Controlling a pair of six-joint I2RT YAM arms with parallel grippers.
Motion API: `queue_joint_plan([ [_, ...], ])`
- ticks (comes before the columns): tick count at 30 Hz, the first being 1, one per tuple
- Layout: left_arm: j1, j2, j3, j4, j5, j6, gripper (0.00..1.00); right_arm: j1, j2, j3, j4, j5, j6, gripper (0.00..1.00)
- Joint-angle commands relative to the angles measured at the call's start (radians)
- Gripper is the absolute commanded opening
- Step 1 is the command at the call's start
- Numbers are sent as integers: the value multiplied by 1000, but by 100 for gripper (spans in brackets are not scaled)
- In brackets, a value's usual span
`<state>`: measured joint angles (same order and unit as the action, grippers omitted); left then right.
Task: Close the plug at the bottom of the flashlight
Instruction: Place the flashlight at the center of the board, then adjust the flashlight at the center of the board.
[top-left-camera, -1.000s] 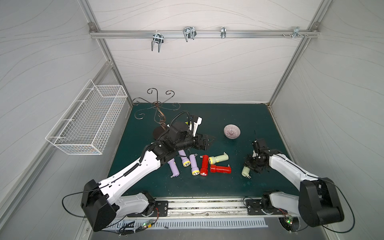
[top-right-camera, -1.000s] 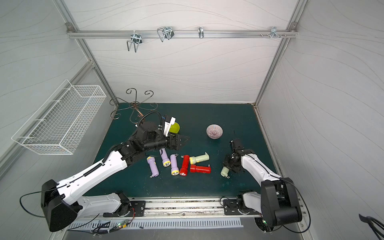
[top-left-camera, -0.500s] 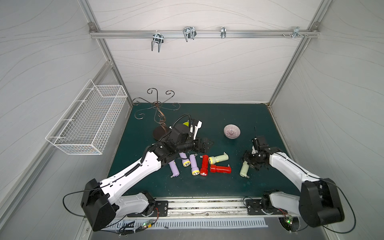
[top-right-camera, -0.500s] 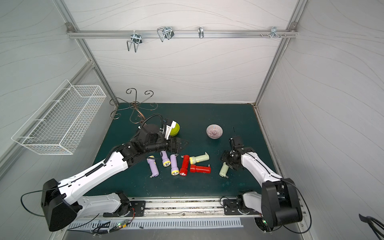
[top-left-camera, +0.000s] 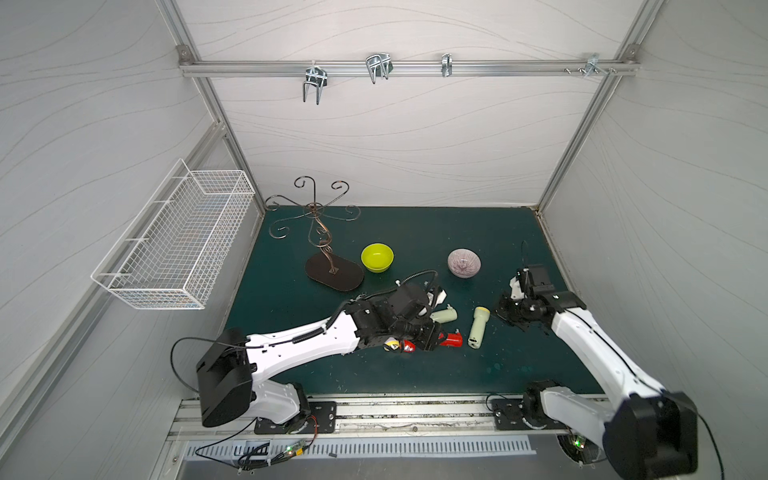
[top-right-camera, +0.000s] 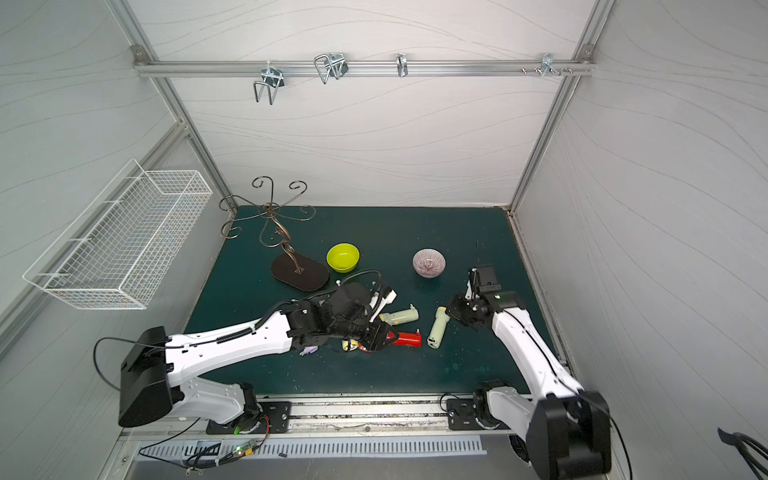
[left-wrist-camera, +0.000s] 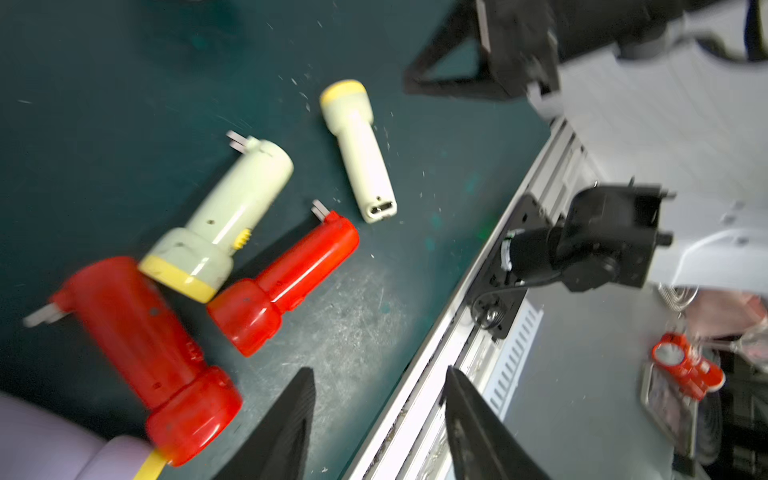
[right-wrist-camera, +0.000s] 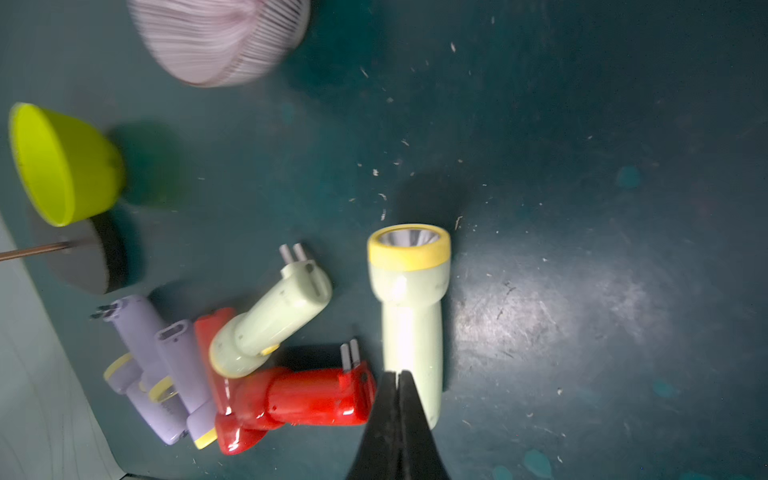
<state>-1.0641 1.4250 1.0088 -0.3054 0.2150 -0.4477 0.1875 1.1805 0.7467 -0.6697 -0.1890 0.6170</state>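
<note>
A pale green flashlight lies alone on the green mat, its plug folded flat into the bottom end. My right gripper is shut and empty, just to the right of its yellow head. To its left lie a second pale green flashlight and a red flashlight, both with prongs sticking out. My left gripper hovers open over the red ones, holding nothing. Another red flashlight and purple flashlights lie under the left arm.
A yellow-green bowl and a striped pink bowl stand behind the flashlights. A metal hook stand is at the back left. A wire basket hangs on the left wall. The metal rail runs along the front edge.
The left arm swung forward and down over the flashlight pile, uncovering the yellow-green bowl, its jaws narrowing. The right gripper let go of the pale green flashlight, shut and drew back.
</note>
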Motion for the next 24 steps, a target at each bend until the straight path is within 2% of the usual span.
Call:
queue_joint_plan([
  [1, -19, 53, 76, 50, 40, -16, 52, -4, 107, 49, 93, -46, -34, 0],
  [9, -81, 176, 171, 68, 82, -32, 52, 2, 270, 175, 158, -59, -61, 0],
  [14, -101, 269, 239, 45, 99, -29, 44, 74, 406, 229, 172, -61, -114, 0],
  [17, -106, 305, 258, 43, 113, -36, 44, 90, 463, 223, 205, -73, -114, 0],
  [19, -108, 329, 266, 46, 120, -37, 40, 89, 490, 218, 224, -93, -120, 0],
  [24, -108, 383, 283, 43, 126, -43, 39, 86, 525, 207, 233, -61, -141, 0],
])
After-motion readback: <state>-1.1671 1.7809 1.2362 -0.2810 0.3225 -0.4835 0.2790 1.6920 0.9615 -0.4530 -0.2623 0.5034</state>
